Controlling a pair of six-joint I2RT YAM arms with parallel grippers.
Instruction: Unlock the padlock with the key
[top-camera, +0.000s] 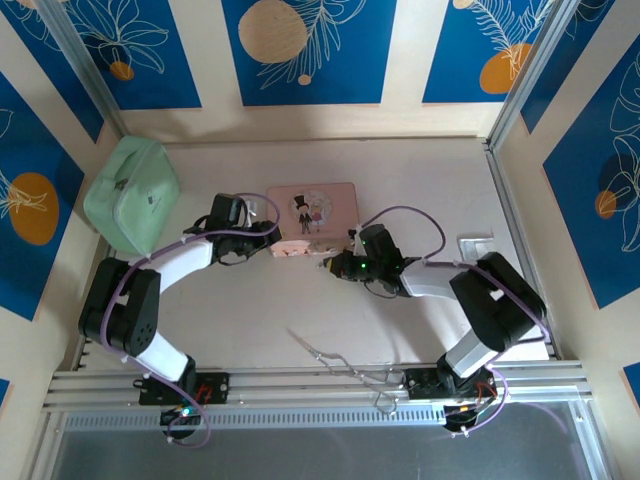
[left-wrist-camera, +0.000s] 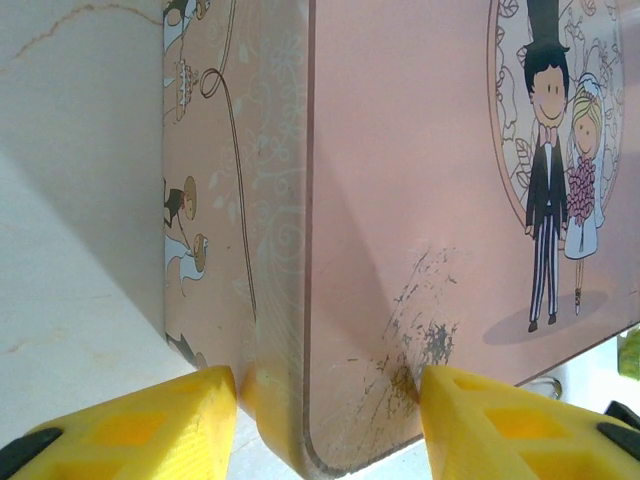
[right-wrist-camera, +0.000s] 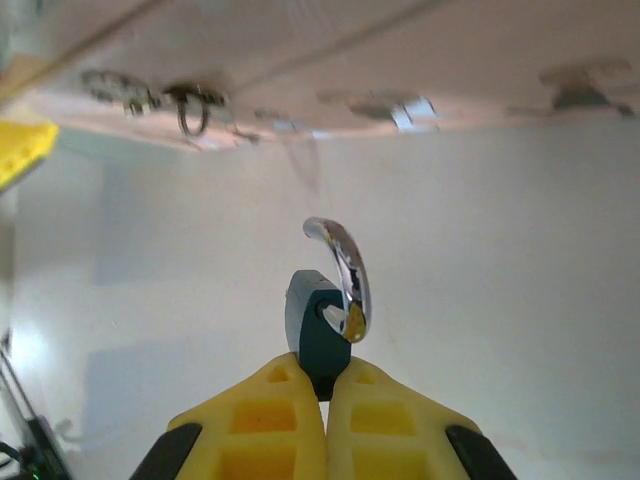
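1. Top external view, table (top-camera: 400, 330): pale surface with both arms reaching in towards its middle.
2. Pink box (top-camera: 312, 205): flat, with a cartoon bride and groom on the lid. It lies at the centre of the table, towards the far side.
3. Left gripper (top-camera: 283, 246): at the box's near left corner. The left wrist view shows the left gripper (left-wrist-camera: 328, 382) set about half wide. Its yellow fingers (left-wrist-camera: 150, 430) straddle that corner of the box, one against the side wall and one on the scratched lid, and both appear to press on it.
4. Right gripper (top-camera: 335, 262): just beside the box's near edge, to the right of the left gripper. The right wrist view shows the right gripper (right-wrist-camera: 325, 378) pinched tight on the padlock.
5. Padlock (right-wrist-camera: 310, 330): small blue-green body, clamped by its lower end between the right fingertips and held above the table.
6. Shackle (right-wrist-camera: 350, 275): silvery, curving up from the body, with its upper end standing free of it.
7. Latch ring (right-wrist-camera: 193, 108): small metal loop on the box's edge, well apart from the padlock.
8. Mint pouch (top-camera: 130, 193): far left, against the wall.
9. Wire tool (top-camera: 330, 355): thin and silvery, near the front edge between the arm bases.
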